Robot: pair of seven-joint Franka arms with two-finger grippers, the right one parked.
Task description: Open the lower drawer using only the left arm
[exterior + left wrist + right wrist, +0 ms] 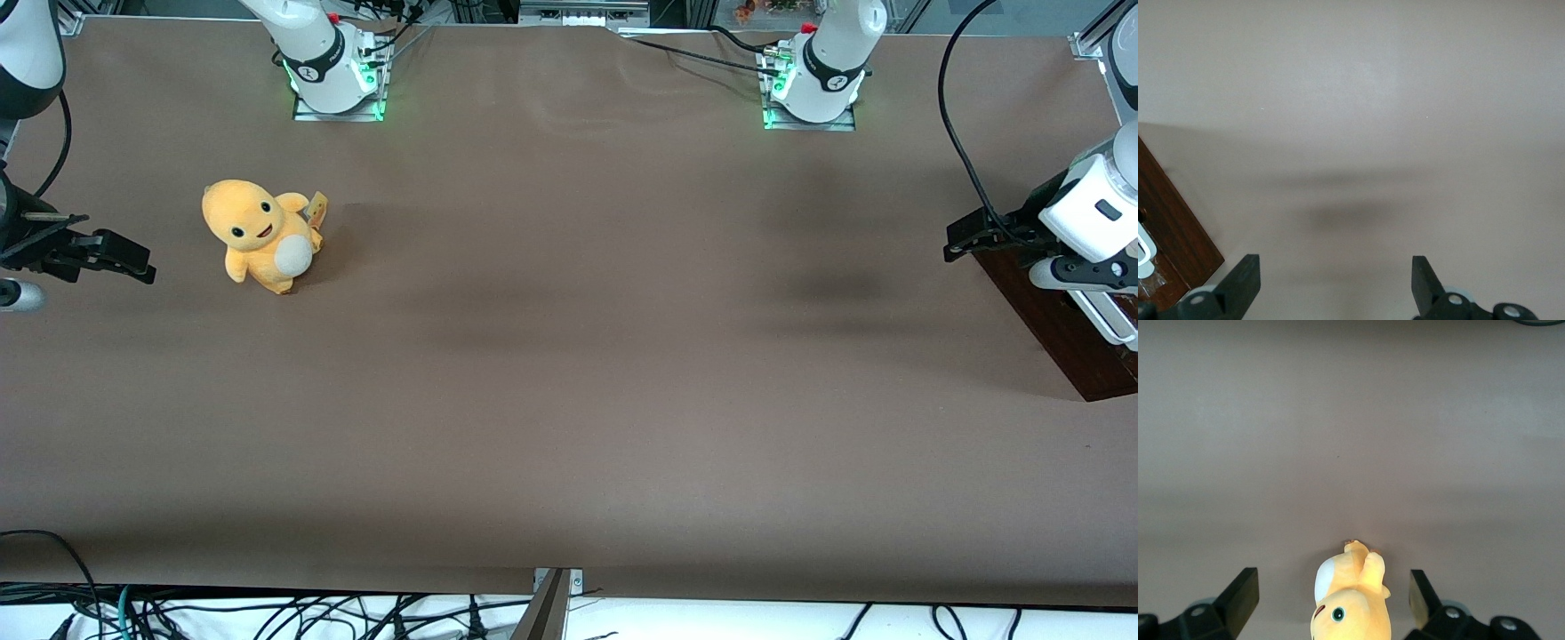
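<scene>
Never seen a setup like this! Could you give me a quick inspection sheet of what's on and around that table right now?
Surface: brown table cover, slightly rippled near the arm bases.
Job's things: lower drawer, dark brown front with white handle, at the working arm's end of the table.
Clutter: orange plush toy, toward the parked arm's end.
Grippers: left arm's gripper open, above bare table beside the drawer front.
Cables: black cable looping along the left arm; loose wires below the table edge.
Surroundings: nothing seen clearly.
</scene>
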